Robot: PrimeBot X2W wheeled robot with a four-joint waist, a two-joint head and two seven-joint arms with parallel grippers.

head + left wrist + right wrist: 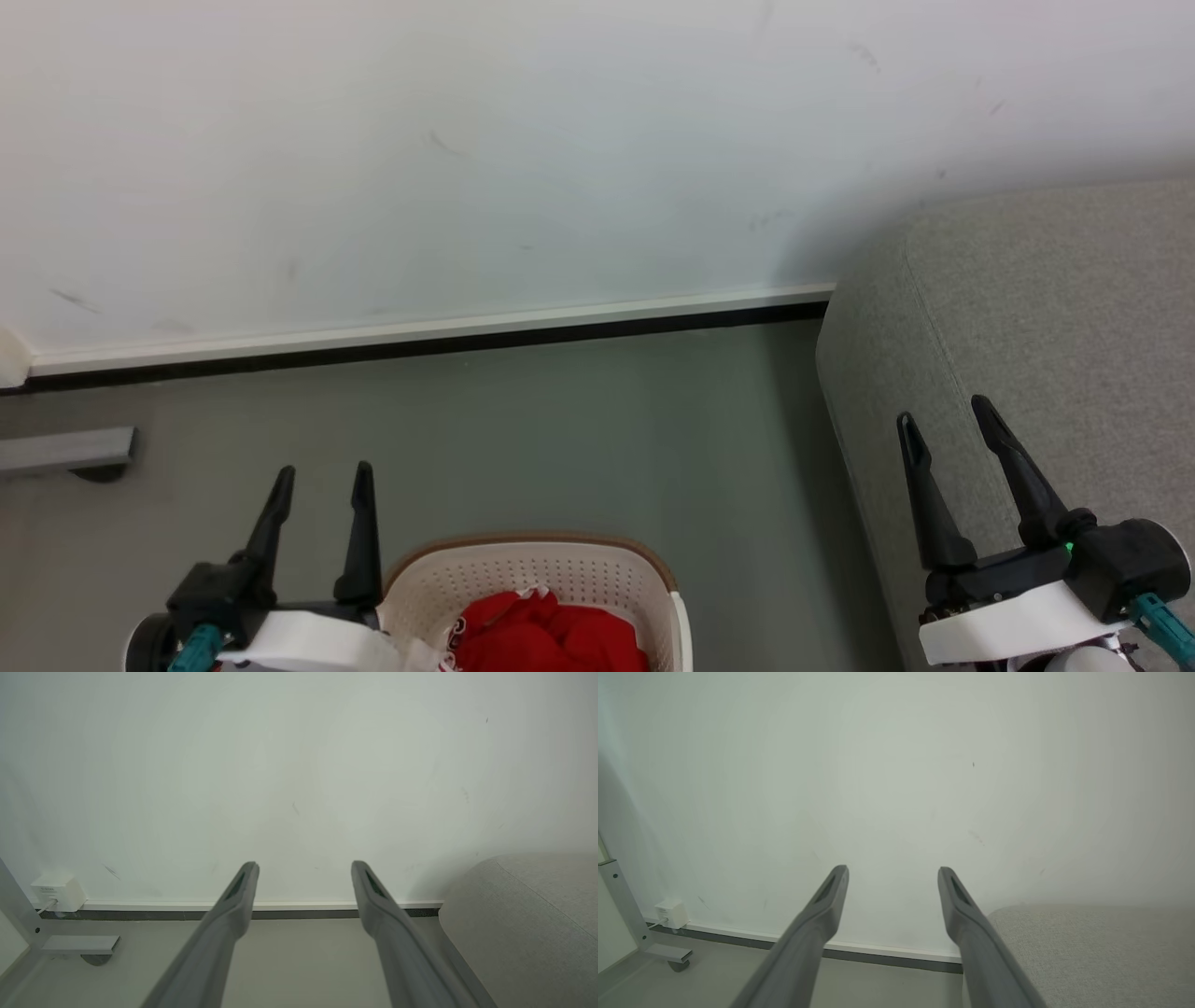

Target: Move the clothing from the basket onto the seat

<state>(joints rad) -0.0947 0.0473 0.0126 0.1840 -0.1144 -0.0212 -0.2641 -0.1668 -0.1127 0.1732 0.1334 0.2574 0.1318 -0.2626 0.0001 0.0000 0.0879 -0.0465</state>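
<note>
left tool (323,468), right tool (942,409) wide, empty; one clothing (546,637) in one basket (523,567); one seat (1055,308)

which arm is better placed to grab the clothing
Left, likely: the left tool, open, sits beside the basket holding the clothing; the right tool is by the seat, farther off.

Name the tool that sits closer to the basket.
The left tool, right beside the basket; the right tool is over by the grey seat.

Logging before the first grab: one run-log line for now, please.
stage: pre-grasp | clothing: in basket | seat: right of basket | left gripper: jaws open, empty | right gripper: jaws open, empty
</note>
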